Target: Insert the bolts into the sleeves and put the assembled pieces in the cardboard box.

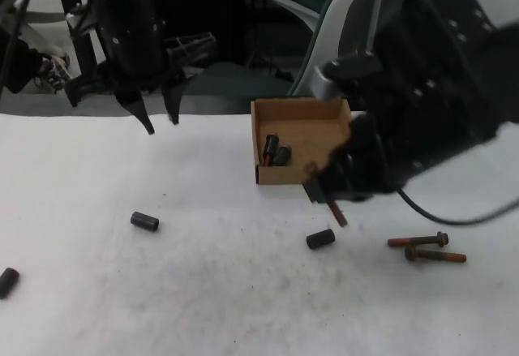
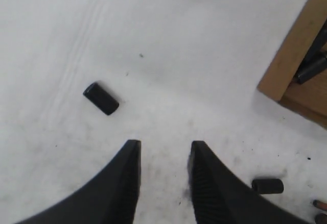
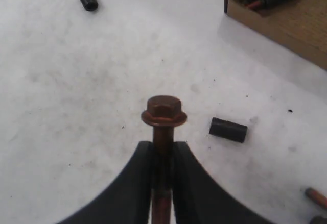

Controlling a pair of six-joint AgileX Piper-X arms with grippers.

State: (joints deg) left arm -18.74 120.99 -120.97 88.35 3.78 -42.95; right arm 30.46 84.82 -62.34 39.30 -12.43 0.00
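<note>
My right gripper (image 3: 162, 148) is shut on a rusty bolt (image 3: 163, 113) by its shank, the hex head sticking out past the fingertips. In the high view it holds the bolt (image 1: 336, 213) just in front of the cardboard box (image 1: 285, 174). A black sleeve (image 3: 228, 130) lies on the bench close beside the bolt head, also visible from above as the sleeve (image 1: 320, 238). Two assembled pieces (image 1: 276, 150) lie inside the box. My left gripper (image 2: 163, 175) hangs open above the bench at the far left (image 1: 158, 117), with another sleeve (image 2: 100, 98) lying ahead of it.
Two loose bolts (image 1: 427, 247) lie on the white bench to the right. A third sleeve (image 1: 8, 281) sits near the left edge, and one sleeve (image 1: 144, 221) lies left of centre. An office chair (image 1: 324, 15) stands behind the bench.
</note>
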